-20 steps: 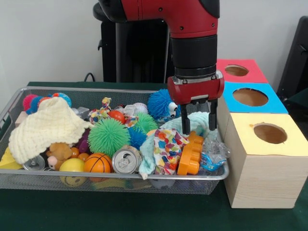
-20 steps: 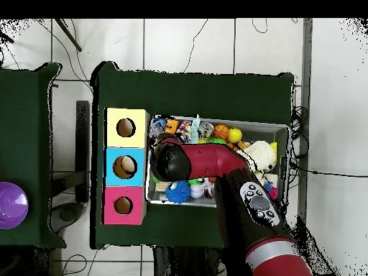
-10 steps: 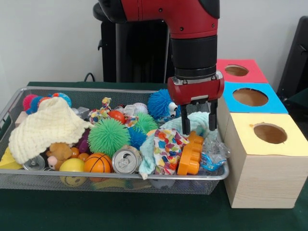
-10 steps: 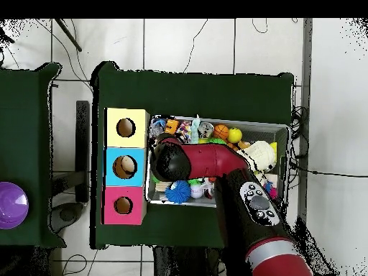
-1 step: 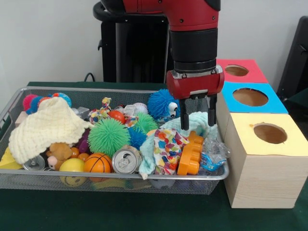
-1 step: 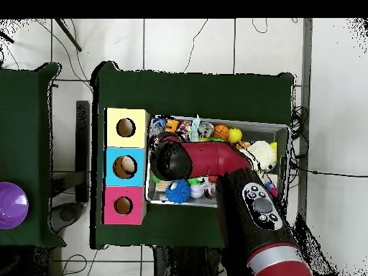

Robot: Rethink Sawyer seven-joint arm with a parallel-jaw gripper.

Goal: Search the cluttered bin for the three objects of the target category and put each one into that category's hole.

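My gripper [image 5: 198, 120] hangs open with nothing between its fingers. It sits just above a mint-green cloth [image 5: 197, 121] at the right end of the wire bin [image 5: 57, 173]. Below it lie a multicoloured cloth [image 5: 168, 147], an orange plastic toy [image 5: 190, 155] and a crumpled clear packet [image 5: 213, 153]. To the bin's right stand three boxes with round holes: yellow [image 5: 269, 134], blue [image 5: 250, 97] and red [image 5: 237, 70]. In the overhead view the arm [image 6: 208, 164] covers the gripper and much of the bin [image 6: 282, 129].
The bin also holds a cream knitted cloth [image 5: 45, 125], a green spiky ball [image 5: 108, 136], a blue spiky ball [image 5: 160, 103], a small basketball [image 5: 97, 163], a drink can [image 5: 125, 160] and a yellow ball [image 5: 72, 166]. A purple disc [image 6: 11, 205] lies on the neighbouring table.
The gripper has risen a little over the mint cloth and stays open. Nothing in the bin has moved.
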